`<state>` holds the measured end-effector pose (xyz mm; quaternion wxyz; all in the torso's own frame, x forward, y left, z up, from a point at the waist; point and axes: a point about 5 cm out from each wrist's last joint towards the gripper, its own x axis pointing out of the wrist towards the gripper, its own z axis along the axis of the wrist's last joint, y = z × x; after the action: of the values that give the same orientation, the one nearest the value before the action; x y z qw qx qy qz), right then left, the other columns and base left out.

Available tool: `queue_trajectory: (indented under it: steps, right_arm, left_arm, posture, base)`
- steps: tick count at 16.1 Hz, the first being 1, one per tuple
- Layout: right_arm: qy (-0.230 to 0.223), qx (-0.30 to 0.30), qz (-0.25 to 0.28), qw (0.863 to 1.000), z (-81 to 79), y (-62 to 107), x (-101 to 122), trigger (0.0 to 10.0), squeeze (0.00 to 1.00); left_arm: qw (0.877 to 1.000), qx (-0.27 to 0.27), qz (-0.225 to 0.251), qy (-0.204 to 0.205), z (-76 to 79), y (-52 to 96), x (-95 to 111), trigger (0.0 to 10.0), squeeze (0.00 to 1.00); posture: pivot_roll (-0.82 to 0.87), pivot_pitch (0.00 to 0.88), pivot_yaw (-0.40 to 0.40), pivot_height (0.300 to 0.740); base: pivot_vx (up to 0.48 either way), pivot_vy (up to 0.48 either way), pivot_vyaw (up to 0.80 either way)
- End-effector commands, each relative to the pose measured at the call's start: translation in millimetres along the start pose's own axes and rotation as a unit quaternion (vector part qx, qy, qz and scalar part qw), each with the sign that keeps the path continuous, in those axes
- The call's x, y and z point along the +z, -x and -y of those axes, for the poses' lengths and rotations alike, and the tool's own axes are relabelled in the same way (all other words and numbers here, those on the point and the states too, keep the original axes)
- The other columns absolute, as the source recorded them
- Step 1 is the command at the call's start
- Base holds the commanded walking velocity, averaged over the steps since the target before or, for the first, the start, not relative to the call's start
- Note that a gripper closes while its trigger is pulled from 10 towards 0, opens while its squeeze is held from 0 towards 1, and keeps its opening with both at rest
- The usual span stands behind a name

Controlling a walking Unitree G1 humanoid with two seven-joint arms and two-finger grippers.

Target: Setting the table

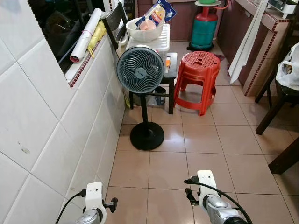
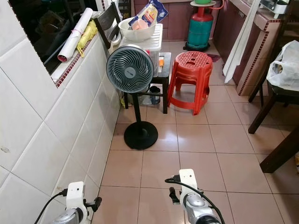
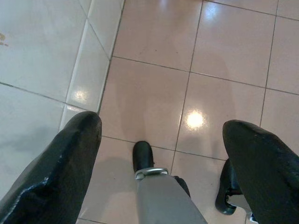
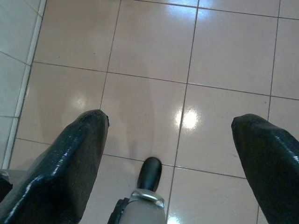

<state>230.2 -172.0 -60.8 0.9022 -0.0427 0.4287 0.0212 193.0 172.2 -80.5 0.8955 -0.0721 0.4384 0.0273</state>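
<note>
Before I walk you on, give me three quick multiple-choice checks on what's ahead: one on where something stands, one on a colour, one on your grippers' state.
1. Where does the standing fan stand?
A. By the tiled wall, in front of the small dark table
B. On top of the red stools
C. Beside the gas cylinder at the far end

2. What colour is the stack of plastic stools?
A. Blue
B. Red
C. White

3. How are the two grippers?
A. Both shut on a plate
B. Left open, right holding a cup
C. Both open and empty, over the floor

Answers:
1. A: its black base sits on the floor close to the wall.
2. B: seat and legs are red.
3. C: the left gripper and right gripper each have their fingers spread with bare tiles between.
</note>
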Motion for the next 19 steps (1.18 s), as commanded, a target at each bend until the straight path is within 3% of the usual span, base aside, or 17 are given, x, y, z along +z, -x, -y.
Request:
queue_trajectory:
  steps: [1, 2, 4, 8, 13, 15, 19]
  right_arm:
    - [-0.047, 0.011, -0.036, 0.998, 4.1, 3.5, -22, 10.0, 0.00]
    - [-0.046, 0.011, -0.036, 0.998, 3.6, 3.5, -23, 10.0, 0.00]
    - [0.013, 0.023, -0.029, 0.999, 2.9, 3.1, -19, 10.0, 0.00]
    - [0.031, 0.024, -0.035, 0.999, 4.3, 3.8, -22, 10.0, 0.00]
    - [0.037, 0.016, -0.038, 0.998, 6.0, 4.0, -23, 10.0, 0.00]
    - [0.042, 0.015, -0.043, 0.998, 7.7, 4.5, -25, 10.0, 0.00]
    - [0.067, 0.017, -0.049, 0.996, 13.3, 6.0, -30, 10.0, 0.00]
  left_arm:
    - [0.999, -0.004, 0.031, 0.010, -10.3, -1.3, 21, 10.0, 0.00]
    - [1.000, 0.004, 0.028, -0.004, -12.2, -1.3, 21, 10.0, 0.00]
    - [0.999, 0.000, -0.022, -0.028, -16.6, 3.3, -6, 10.0, 0.00]
    - [0.998, -0.009, -0.031, -0.058, -9.5, 2.6, -9, 10.0, 0.00]
    - [0.996, -0.022, -0.039, -0.071, -3.7, 2.4, -12, 10.0, 0.00]
    - [0.995, -0.026, -0.045, -0.081, -1.2, 2.5, -14, 10.0, 0.00]
    - [0.996, -0.035, -0.050, -0.059, 1.8, 3.2, -19, 10.0, 0.00]
  posture:
    - [-0.07, 0.000, 0.071, 0.740]
    - [-0.07, 0.000, 0.078, 0.740]
    - [-0.11, 0.000, 0.107, 0.740]
    - [-0.12, 0.000, 0.103, 0.740]
    - [-0.15, 0.000, 0.116, 0.740]
    - [-0.16, 0.000, 0.112, 0.740]
    - [-0.16, 0.000, 0.096, 0.740]
  base:
    - [0.000, 0.000, 0.00]
    - [0.000, 0.000, 0.00]
    - [0.000, 0.000, 0.00]
    - [0.000, 0.000, 0.00]
    - [0.000, 0.000, -0.08]
    - [0.000, 0.000, -0.77]
    - [0.000, 0.000, -0.77]
